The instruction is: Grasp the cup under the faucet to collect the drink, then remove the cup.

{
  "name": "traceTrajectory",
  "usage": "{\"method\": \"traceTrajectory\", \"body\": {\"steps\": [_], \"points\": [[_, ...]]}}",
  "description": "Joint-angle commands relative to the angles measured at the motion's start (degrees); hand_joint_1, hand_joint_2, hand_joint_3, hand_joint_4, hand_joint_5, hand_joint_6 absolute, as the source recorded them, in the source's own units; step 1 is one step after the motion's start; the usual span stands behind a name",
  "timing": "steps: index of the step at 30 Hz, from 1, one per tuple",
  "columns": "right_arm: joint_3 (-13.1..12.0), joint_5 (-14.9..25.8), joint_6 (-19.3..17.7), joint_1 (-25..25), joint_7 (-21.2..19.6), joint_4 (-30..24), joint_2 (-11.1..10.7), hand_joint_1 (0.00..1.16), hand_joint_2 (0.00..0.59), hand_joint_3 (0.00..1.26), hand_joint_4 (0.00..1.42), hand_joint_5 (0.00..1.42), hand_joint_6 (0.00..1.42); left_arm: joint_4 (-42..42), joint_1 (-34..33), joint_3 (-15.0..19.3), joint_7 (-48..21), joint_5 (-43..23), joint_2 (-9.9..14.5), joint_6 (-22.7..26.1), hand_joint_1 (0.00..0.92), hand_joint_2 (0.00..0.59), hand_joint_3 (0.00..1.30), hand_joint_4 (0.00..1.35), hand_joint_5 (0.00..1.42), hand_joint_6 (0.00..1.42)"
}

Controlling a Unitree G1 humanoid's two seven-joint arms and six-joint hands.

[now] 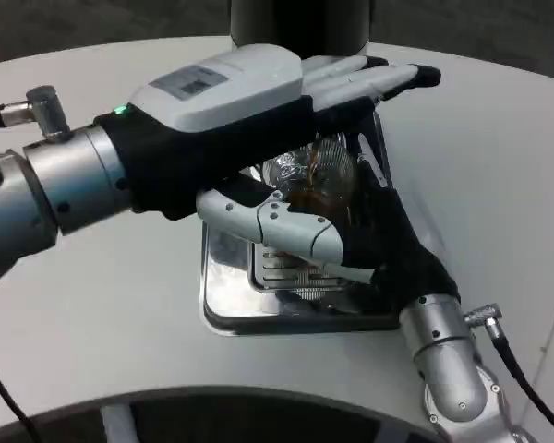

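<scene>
At the centre of the frame the right robot hand (pixel 351 242) is open at the clear cup (pixel 319 180) over the steel drip tray (pixel 223 305), and it should stay level while the left robot hand (pixel 258 101), fingers outstretched, reaches across above it.

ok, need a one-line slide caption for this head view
Right hand is open at a clear cup of amber drink over the drip tray; left hand reaches across above it.

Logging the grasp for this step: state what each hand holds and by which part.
The right hand holds nothing yet; it is open at the clear cup's side, over the metal drip tray. The left hand lies across above the cup; whether it holds anything cannot be told.
</scene>
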Motion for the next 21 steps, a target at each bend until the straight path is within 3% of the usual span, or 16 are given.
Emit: {"method": "traceTrajectory", "body": {"steps": [1,7,15,21], "points": [[0.5,0.3,-0.8,-0.4,-0.8,1.7,0.7,0.78,0.172,0.00,0.00,0.00,0.00,1.1,0.9,-0.5,-1.2,0.4,1.4,0.2,0.000,0.075,0.00,0.00,0.00,0.00],[0.7,0.8,-1.5,-0.8,-0.8,2.9,0.9,0.79,0.173,0.00,0.00,0.00,0.01,1.3,1.5,0.5,0.2,-0.3,0.7,0.5,0.000,0.091,0.00,0.00,0.00,0.00],[1.1,1.1,-1.9,-0.7,-0.6,3.5,1.2,0.80,0.176,0.00,0.00,0.00,0.03,1.3,4.9,7.5,10.1,-2.1,-3.4,-2.5,0.000,0.106,0.00,0.00,0.00,0.00],[1.5,1.4,-2.5,-1.1,-0.9,4.6,1.5,0.81,0.179,0.00,0.02,0.02,0.05,0.7,7.3,10.3,12.9,-3.8,-4.3,-2.5,0.000,0.115,0.00,0.00,0.00,0.00]]}}
